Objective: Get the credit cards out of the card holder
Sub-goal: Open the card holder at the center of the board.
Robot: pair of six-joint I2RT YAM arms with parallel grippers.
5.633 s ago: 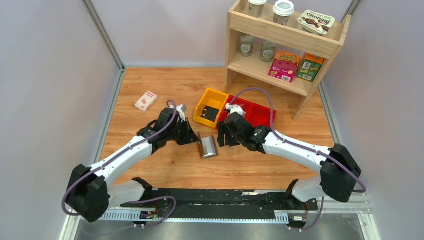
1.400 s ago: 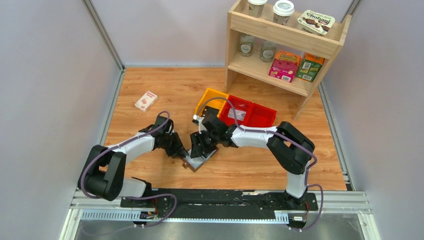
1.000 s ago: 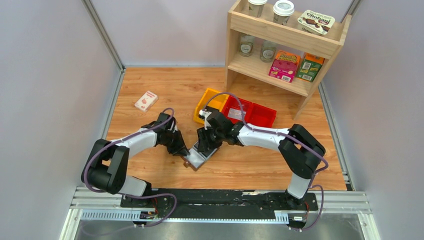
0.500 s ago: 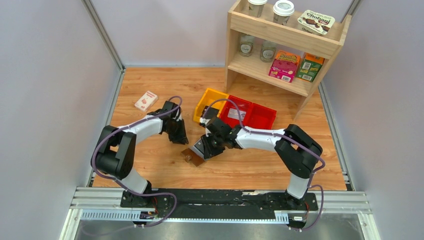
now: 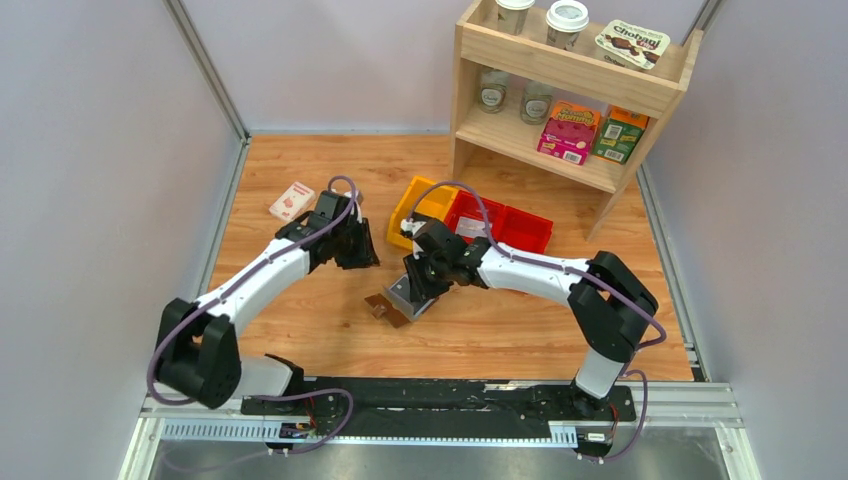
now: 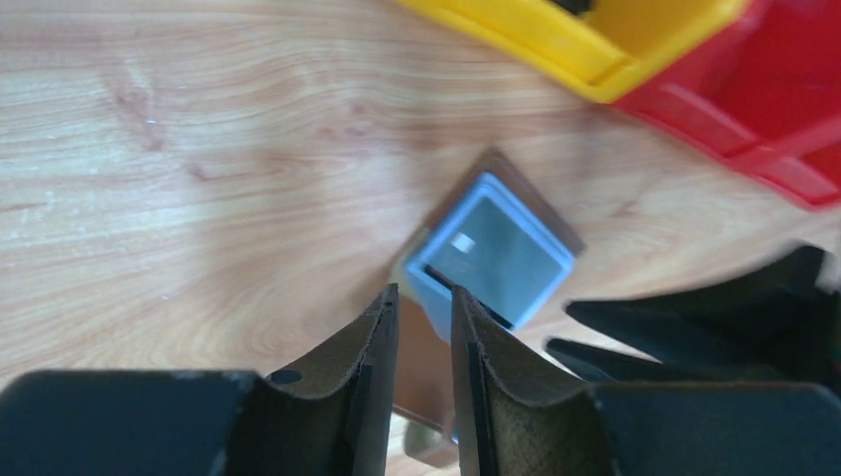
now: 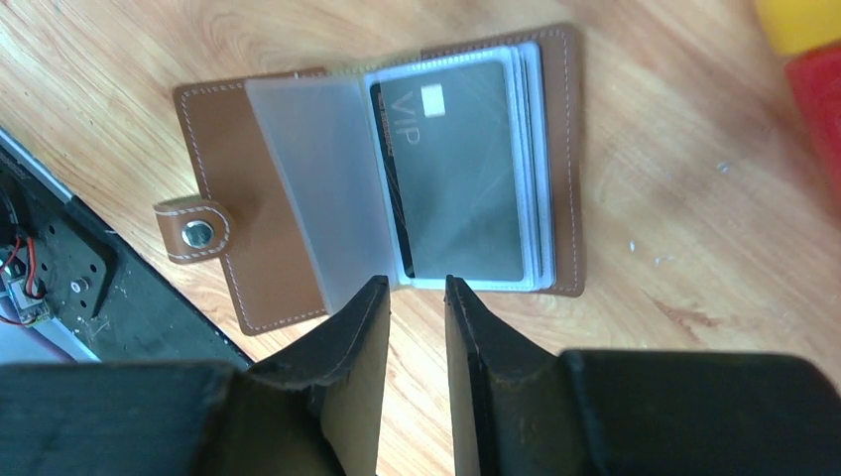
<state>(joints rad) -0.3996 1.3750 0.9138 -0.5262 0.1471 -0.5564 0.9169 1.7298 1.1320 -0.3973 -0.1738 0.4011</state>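
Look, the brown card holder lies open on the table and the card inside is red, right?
No. The card holder does lie open on the table, but the card inside is dark grey, not red; the right wrist view shows it.

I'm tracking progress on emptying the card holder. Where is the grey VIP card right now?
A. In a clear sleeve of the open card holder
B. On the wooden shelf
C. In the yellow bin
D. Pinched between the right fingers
A: the right wrist view shows the VIP card inside a clear sleeve of the open card holder, while the right fingers stand apart and empty beside it.
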